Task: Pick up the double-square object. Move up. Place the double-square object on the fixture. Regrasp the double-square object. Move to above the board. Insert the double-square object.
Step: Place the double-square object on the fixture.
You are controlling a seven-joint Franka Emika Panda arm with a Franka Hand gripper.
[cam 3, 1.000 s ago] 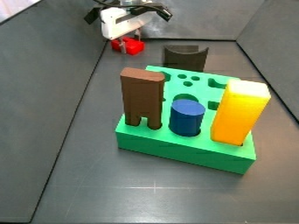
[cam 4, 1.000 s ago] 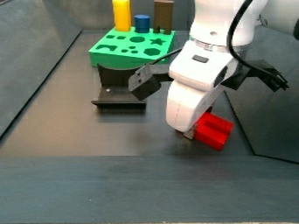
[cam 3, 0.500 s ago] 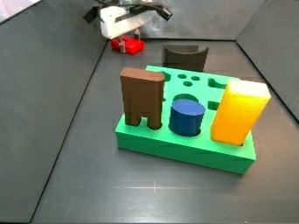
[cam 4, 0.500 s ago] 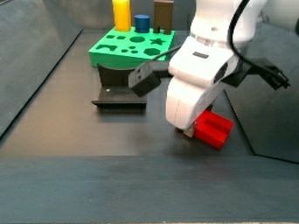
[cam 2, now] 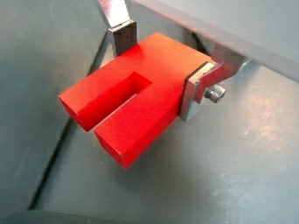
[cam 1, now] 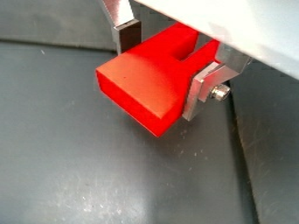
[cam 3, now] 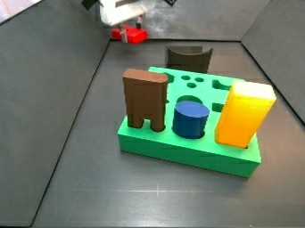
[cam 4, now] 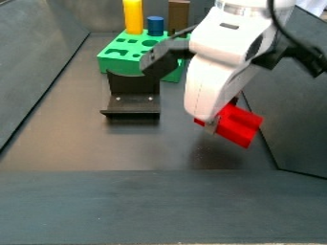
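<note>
The double-square object (cam 1: 146, 79) is a bright red stepped block held between my gripper's (cam 1: 163, 61) two silver fingers; it also shows in a wrist view (cam 2: 122, 101), with its slot facing the camera. In both side views it hangs in the air off the floor (cam 4: 238, 125) (cam 3: 131, 35). The gripper (cam 4: 217, 117) is shut on it, away from the green board (cam 3: 191, 134). The fixture (cam 4: 132, 99) is the dark block with a concave notch, standing by the board (cam 4: 138, 50); it also shows in a side view (cam 3: 187, 57).
On the board stand a brown forked block (cam 3: 143, 96), a blue cylinder (cam 3: 190, 118) and a yellow-orange block (cam 3: 245, 112). Grey side walls enclose the dark floor (cam 3: 84, 169).
The gripper has risen with the red block in it. The block was on or near the floor before and now hangs clear above it.
</note>
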